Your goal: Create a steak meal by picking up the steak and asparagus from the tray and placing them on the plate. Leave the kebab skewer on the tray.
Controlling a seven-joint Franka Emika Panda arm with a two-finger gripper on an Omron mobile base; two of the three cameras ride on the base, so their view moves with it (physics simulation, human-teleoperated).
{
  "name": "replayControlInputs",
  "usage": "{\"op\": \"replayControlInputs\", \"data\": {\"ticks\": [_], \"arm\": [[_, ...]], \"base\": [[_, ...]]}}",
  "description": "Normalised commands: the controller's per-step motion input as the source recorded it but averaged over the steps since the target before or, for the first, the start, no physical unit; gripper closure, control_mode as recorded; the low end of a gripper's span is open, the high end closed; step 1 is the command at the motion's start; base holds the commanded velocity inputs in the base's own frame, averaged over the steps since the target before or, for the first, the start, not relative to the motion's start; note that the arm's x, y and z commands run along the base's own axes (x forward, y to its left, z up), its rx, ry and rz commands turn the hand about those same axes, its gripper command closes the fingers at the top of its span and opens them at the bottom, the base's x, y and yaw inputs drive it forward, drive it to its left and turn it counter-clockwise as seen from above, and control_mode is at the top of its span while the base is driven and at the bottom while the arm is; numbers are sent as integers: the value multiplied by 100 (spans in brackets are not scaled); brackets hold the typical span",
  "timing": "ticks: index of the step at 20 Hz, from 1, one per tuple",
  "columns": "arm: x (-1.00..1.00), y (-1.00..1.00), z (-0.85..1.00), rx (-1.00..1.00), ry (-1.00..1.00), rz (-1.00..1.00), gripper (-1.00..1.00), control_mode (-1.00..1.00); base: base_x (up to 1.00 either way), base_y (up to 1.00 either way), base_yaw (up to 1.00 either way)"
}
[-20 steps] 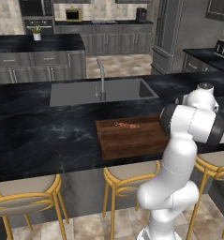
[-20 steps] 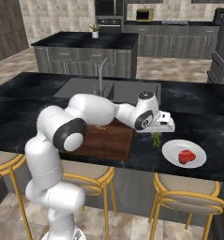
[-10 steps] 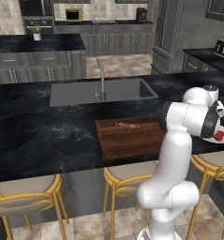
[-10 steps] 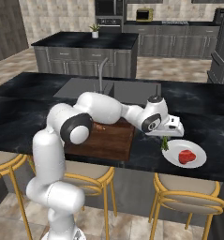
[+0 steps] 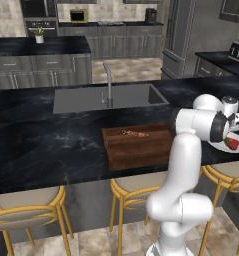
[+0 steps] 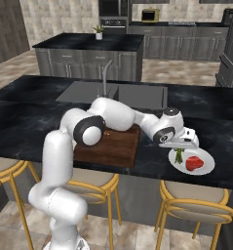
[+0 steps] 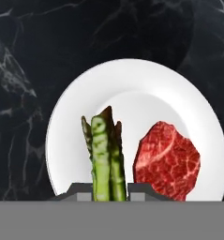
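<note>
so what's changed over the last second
The claw, shut on the asparagus, has carried it from just past the tray's right edge rightward until it hangs over the white plate, beside the steak; it has not let go. The steak stayed on the plate, and the kebab skewer stayed on the tray.
</note>
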Motion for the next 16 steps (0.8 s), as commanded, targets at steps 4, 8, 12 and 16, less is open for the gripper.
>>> {"op": "replayControlInputs", "data": {"ticks": [4,8,12,16], "arm": [[11,-32,-23,3,0,0,100,-100],[22,-6,-22,0,0,0,100,-100],[25,0,-27,0,0,0,100,-100],[24,0,-27,0,0,0,100,-100]], "base": [[0,0,0],[0,0,0],[0,0,0],[0,0,0]]}}
